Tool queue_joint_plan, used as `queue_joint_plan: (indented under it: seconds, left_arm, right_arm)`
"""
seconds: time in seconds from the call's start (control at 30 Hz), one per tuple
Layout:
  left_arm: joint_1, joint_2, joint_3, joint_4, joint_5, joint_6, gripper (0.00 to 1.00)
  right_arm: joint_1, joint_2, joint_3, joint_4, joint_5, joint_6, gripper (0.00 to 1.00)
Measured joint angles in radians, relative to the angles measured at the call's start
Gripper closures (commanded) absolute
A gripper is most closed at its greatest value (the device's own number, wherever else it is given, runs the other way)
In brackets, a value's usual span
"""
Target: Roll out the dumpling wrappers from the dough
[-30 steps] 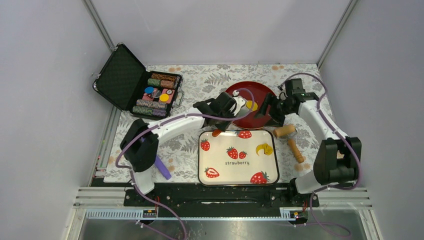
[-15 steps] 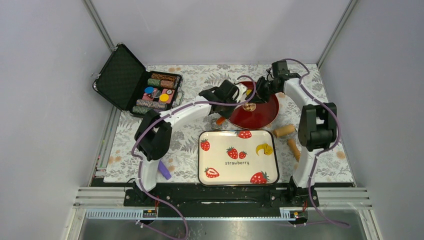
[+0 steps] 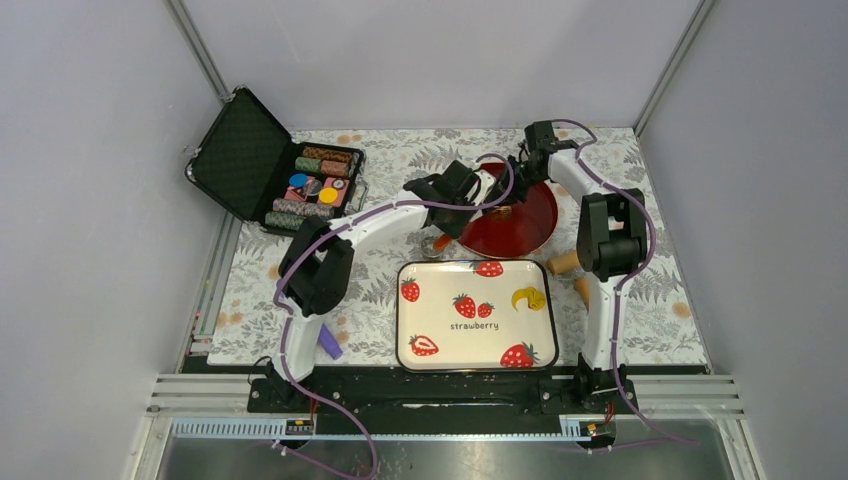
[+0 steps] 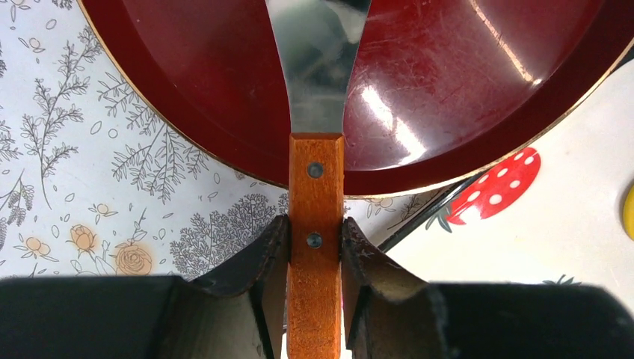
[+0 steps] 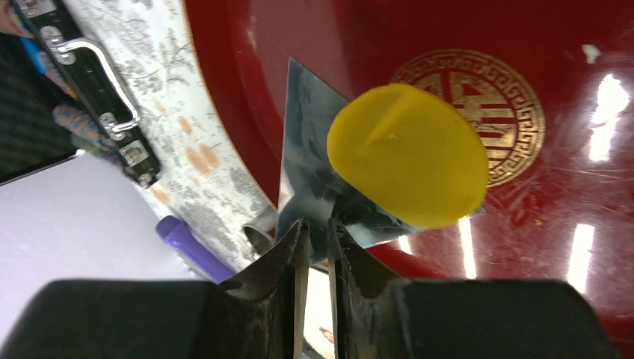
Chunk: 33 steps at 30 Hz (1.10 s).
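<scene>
Left gripper [image 4: 315, 241] clamped on spatula [image 4: 315, 179] handle. Right wrist only: dumpling wrapper [image 5: 407, 166] on blade over red plate [image 5: 523, 37]; right gripper [image 5: 318, 243] nearly closed (grip unclear). Top view: dough [image 3: 527, 297] on strawberry tray [image 3: 437, 322].

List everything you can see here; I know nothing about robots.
table cover: one, floral, under everything
case: one, black, far left, holding poker chips
plate: one, red, far centre
tray: one, strawberry-print white, near centre
dough: one crescent, yellow, on tray
spatula: one, steel and wood, over plate
dumpling wrapper: one, yellow, on spatula blade
rolling pin: one, wooden, right of tray
purple object: one, near-left table edge
left hand: black, gripping spatula handle
right hand: black, at blade, grip unclear
</scene>
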State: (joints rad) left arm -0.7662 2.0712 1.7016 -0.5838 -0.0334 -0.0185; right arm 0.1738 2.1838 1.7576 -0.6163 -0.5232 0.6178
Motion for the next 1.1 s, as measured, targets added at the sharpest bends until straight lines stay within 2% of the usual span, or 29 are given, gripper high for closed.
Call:
queue_joint_plan:
  seconds: [0.4, 1.1]
  left_arm:
    - [0.001, 0.008, 0.031, 0.001, 0.000, 0.000, 1.00]
    - [-0.011, 0.014, 0.037, -0.013, 0.002, 0.012, 1.00]
  right_arm:
    - [0.031, 0.026, 0.082, -0.127, 0.186, -0.102, 0.79]
    - [0.043, 0.094, 0.137, -0.208, 0.262, -0.146, 0.77]
